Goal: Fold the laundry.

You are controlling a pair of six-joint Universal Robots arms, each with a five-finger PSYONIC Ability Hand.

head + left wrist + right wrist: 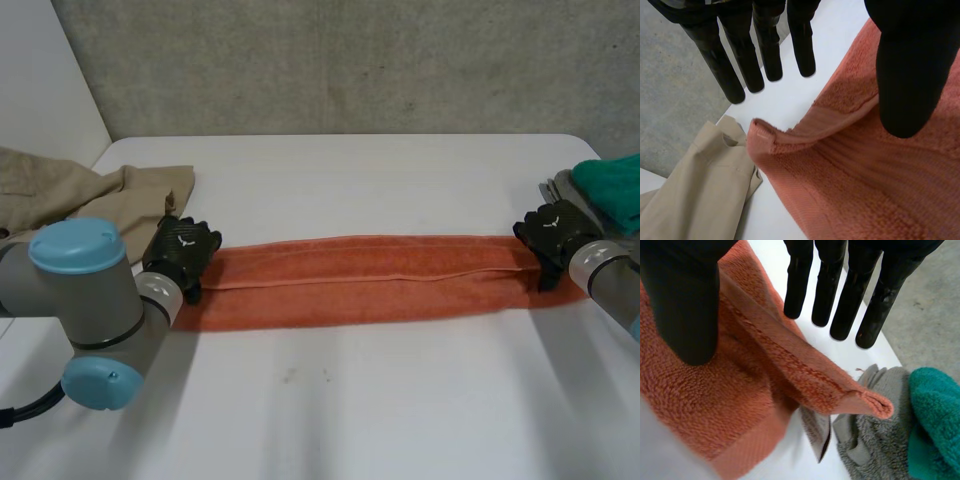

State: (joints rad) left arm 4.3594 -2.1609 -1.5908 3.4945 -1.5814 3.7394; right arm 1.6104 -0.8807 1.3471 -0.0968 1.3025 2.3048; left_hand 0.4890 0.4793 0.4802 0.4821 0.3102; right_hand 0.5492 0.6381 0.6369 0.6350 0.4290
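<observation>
One orange towel, folded into a long strip, lies stretched across the white counter between my two hands. My left hand sits at its left end, fingers straight and spread from the thumb, clasping nothing; the towel's corner lifts slightly below them. My right hand sits at the right end, fingers likewise straight and apart from the thumb, with the top layer's corner raised off the counter. One beige garment lies crumpled just beside the left end. One grey cloth and one green towel lie touching each other by the right end.
</observation>
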